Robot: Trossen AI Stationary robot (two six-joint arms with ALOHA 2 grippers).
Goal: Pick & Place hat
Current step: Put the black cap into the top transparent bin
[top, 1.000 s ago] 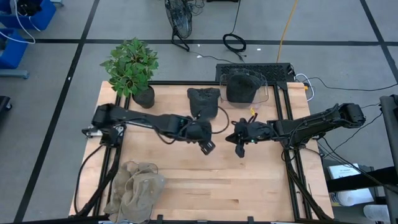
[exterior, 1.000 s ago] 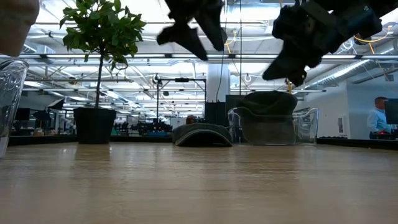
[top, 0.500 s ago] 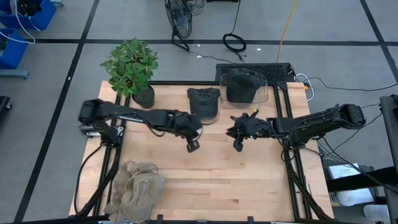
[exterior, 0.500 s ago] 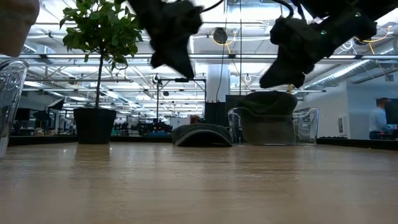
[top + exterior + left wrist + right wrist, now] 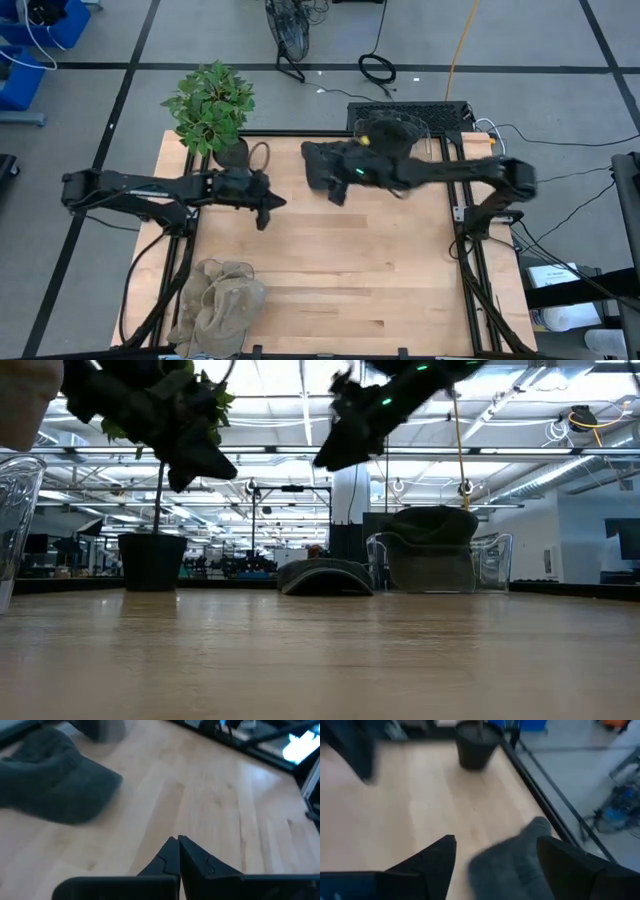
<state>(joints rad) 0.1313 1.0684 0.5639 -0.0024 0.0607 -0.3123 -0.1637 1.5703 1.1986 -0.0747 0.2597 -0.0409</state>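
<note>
From above, the pale wooden slatted surface (image 5: 330, 270) carries a dark grey fabric hat (image 5: 322, 163) lying flat near its far edge, between a leafy green potted plant in a black pot (image 5: 212, 110) and a clear plastic bin (image 5: 395, 138) that holds a second dark hat. The right hand (image 5: 340, 192) hangs over the near edge of the hat on the surface, while the left hand (image 5: 263, 213) sits near the plant pot, apart from the hat. A crumpled beige cloth (image 5: 217, 303) lies at the near left corner.

At surface level, the hat (image 5: 324, 576) rests on the wood with both hands raised above it.

The left wrist view shows the left hand (image 5: 178, 843) clenched on nothing, the hat (image 5: 52, 783) beyond it.

The right wrist view shows the right hand (image 5: 496, 852) spread wide above the hat (image 5: 517, 868), grasping nothing.
</note>
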